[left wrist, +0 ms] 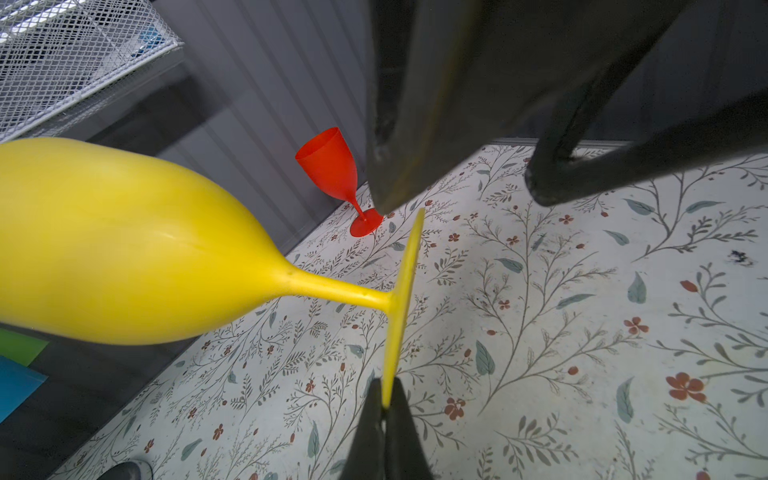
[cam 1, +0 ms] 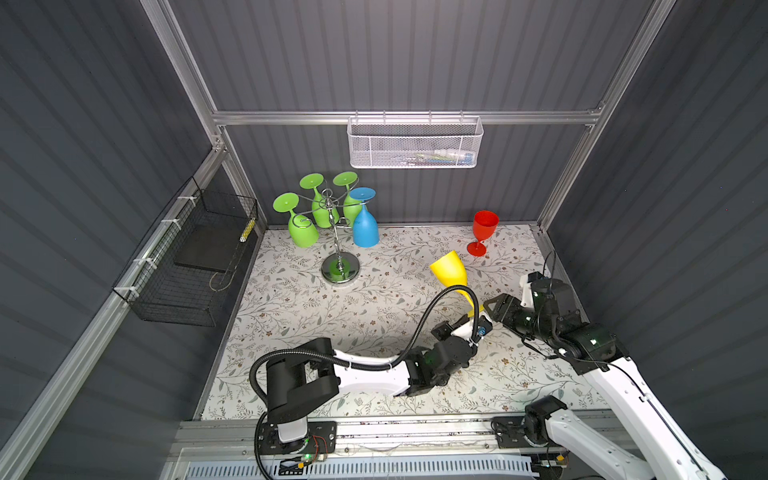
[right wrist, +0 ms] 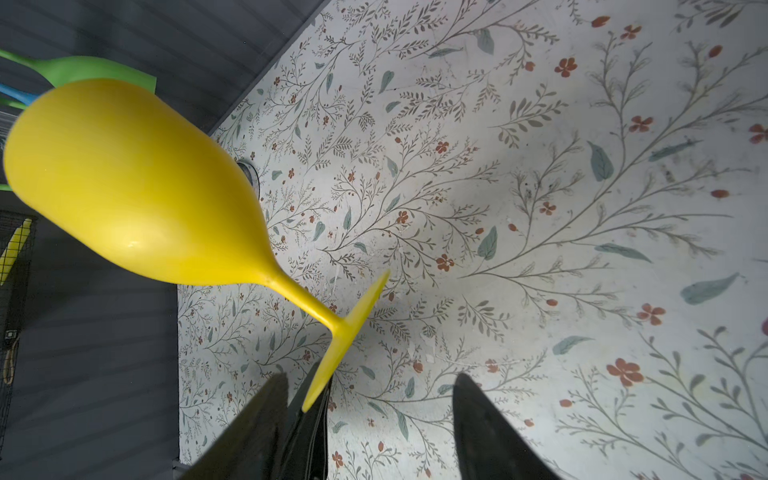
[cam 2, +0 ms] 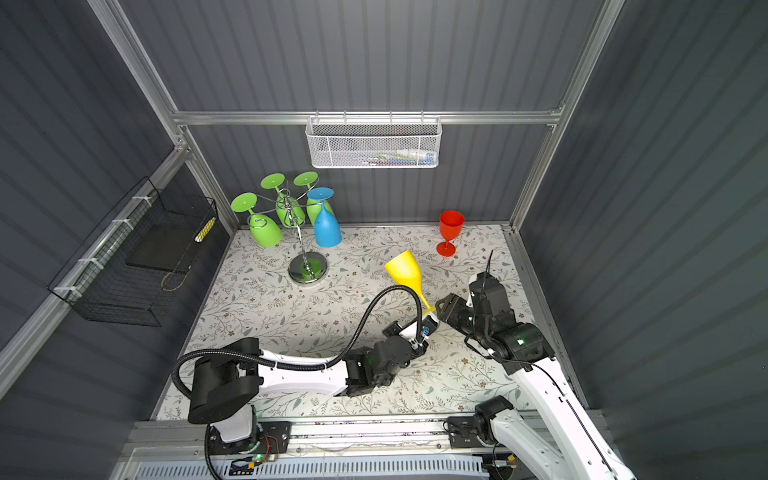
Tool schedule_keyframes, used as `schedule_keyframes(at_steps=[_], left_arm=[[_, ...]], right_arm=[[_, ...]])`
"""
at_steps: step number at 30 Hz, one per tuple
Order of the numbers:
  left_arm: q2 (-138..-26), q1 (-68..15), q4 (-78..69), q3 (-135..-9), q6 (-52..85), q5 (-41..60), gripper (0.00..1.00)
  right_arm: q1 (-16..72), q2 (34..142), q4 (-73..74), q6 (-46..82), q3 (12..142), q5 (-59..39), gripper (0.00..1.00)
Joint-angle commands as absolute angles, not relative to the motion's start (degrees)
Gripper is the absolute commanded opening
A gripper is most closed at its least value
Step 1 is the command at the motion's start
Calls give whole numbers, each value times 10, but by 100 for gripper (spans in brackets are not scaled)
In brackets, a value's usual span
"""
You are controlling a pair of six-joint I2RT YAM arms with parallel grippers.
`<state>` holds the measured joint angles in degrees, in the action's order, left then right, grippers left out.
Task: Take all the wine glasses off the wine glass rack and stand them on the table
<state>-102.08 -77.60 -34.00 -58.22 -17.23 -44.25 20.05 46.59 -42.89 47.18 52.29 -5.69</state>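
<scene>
A yellow wine glass (cam 1: 449,268) (cam 2: 403,268) is off the wine glass rack (cam 1: 334,232) (cam 2: 301,239) and tilts over the mat, bowl toward the rack. My left gripper (cam 1: 473,318) (left wrist: 387,399) is shut on the rim of its foot. My right gripper (cam 1: 487,306) (right wrist: 372,380) is open beside it; in the right wrist view the foot's edge and the left fingers (right wrist: 307,419) lie between its jaws, close to one finger. The chrome rack carries three green glasses (cam 1: 301,230) and a blue one (cam 1: 365,228), all upside down.
A red glass (cam 1: 484,226) (left wrist: 330,166) stands upright near the back wall on the right. A white mesh basket (cam 1: 415,143) hangs on the back wall, and a black wire basket (cam 1: 187,257) on the left wall. The rack's round base (cam 1: 340,270) sits on the floral mat.
</scene>
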Motion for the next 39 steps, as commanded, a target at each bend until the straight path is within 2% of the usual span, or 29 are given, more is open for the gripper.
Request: schedule_keyframes(at_steps=[1,20,31,33,36,39], left_arm=[[-1029,-777,-396,-597,-205,-461,0],[-1063,-791,-470,-610,-276,-484,0],[-1064,-794,-505,-604,-291,-488,0],[-1064,-794,-509,-603,-290,-489,3],[-1059,-795,-505,-602,-284,-490,12],[-1043,-795,-496,-594,-270,-492,28]], right_arm=[[200,474,-436,482,514,-68,62],[196,490,-382,527,484,-114,39],[164,491,-349,540,465,-144,12],[162,486,-346,541,463,-142,9],[155,476,-332,544,454,-142,3],[145,469,-308,551,441,-147,0]])
